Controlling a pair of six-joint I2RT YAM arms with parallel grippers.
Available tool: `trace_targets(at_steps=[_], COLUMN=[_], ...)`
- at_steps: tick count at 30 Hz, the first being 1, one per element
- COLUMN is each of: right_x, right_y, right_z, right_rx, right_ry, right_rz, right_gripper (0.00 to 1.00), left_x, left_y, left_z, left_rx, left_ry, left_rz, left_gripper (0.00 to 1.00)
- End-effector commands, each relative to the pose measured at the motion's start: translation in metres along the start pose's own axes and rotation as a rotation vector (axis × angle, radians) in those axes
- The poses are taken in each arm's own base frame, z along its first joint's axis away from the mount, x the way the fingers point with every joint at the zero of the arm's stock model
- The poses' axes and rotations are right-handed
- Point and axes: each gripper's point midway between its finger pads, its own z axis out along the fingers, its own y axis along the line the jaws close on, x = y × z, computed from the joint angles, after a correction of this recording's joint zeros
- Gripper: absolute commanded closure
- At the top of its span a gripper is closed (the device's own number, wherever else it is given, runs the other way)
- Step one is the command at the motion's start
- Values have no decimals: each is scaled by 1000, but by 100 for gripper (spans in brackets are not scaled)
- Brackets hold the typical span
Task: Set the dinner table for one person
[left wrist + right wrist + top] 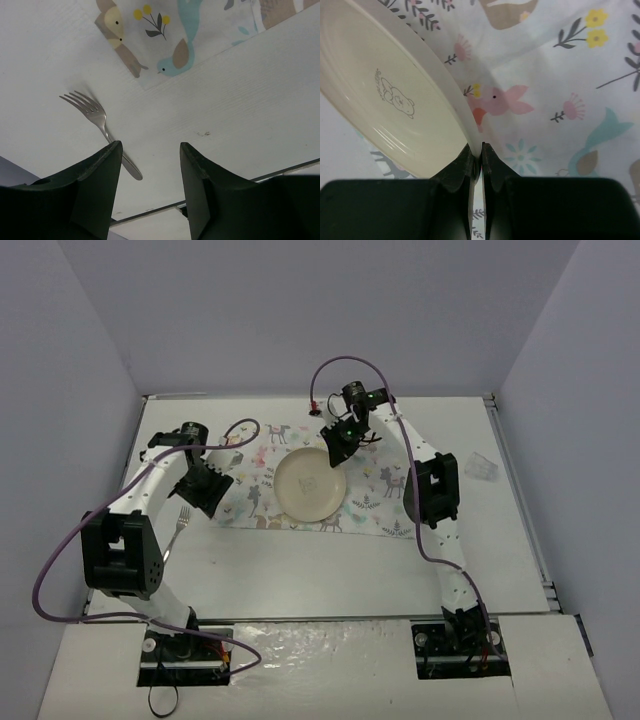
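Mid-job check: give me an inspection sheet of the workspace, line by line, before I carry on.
Surface: white matte dinner table.
Job's things: cream plate is held just above the animal-print placemat; fork lies on the bare table, off the placemat's left edge.
Clutter: small clear plastic item near the table's right edge; kind cannot be told.
Grippers: left gripper open, empty, above the table by the fork; right gripper shut on the plate's far-right rim.
Cables: a purple cable loops off each arm.
Surroundings: plain walls on three sides; nothing else seen.
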Motion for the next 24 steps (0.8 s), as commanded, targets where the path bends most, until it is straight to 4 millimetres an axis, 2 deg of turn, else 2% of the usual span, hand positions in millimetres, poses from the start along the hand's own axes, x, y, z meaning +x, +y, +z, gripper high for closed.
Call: trace_targets(at_steps=[1, 3, 6, 12, 17, 20, 24], right_x=[-35, -39, -49, -77, -79, -85, -81], right_y=[-23, -29, -28, -28, -48, -58, -64], right_z=[-28, -25, -25, -54, -51, -58, -65], right_rx=[169, 186, 177, 218, 277, 324, 334], right_ry=[-91, -101, -128, -214, -237, -290, -303], right_rz=[7, 9, 1, -7, 4, 0, 23], right_gripper=[100, 100, 100, 100, 100, 100, 100], left_x=[-13, -14, -11, 2, 3, -2, -9], left_y=[-4, -5, -5, -12, -11, -6, -4], left_z=[-12, -14, -20, -30, -27, -25, -24], left_rx=[-3, -9, -27, -24, -22, -33, -33], left_ry=[-13, -16, -12, 11, 41, 51, 43], left_rz=[57, 54, 90, 106, 134, 133, 123], left_gripper=[54, 54, 54, 54, 54, 54, 54])
